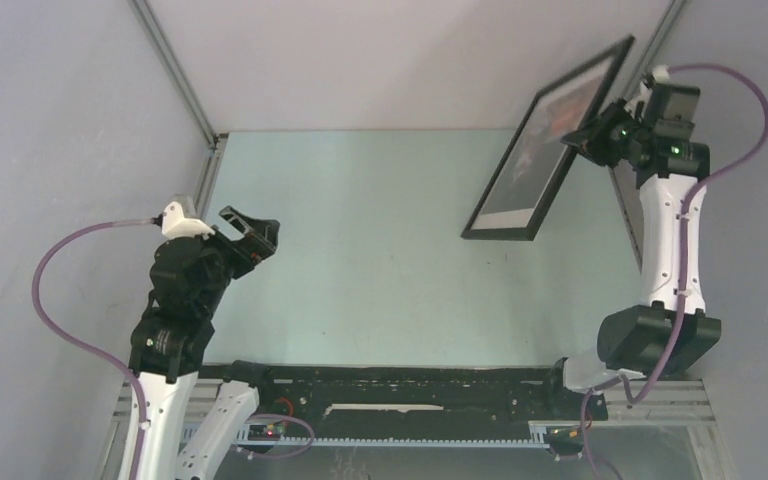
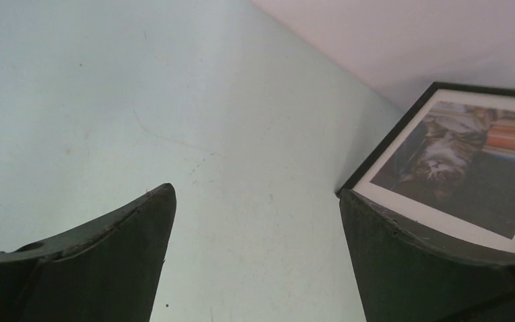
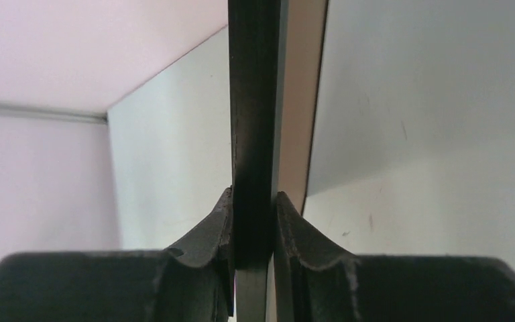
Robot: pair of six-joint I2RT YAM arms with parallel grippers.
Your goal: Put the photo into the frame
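Black frame (image 1: pixel 540 170) first: your right gripper (image 1: pixel 588 138) pinches its upper edge, pads (image 3: pixel 211 231) pressed on both faces, so it stands tilted at the far right of the table (image 1: pixel 360 260), glass side towards the left arm. Its low edge looks to sit on the table, though you cannot be sure from above. That hold reads as moving a finished piece, since the photo (image 2: pixel 469 164) already lies inside, bordered by a white mat (image 2: pixel 442 215), with a brown backing (image 3: pixel 302 100) behind. Your left gripper (image 1: pixel 258 238) hangs over the left side, fingers (image 2: pixel 107 268) spread wide, carrying nothing, well apart from the frame. Underneath, the table is pale green, matt, lightly scuffed. Pale grey walls (image 1: pixel 410 60) close it in on three sides, with metal rails (image 1: pixel 175 70) in the far corners
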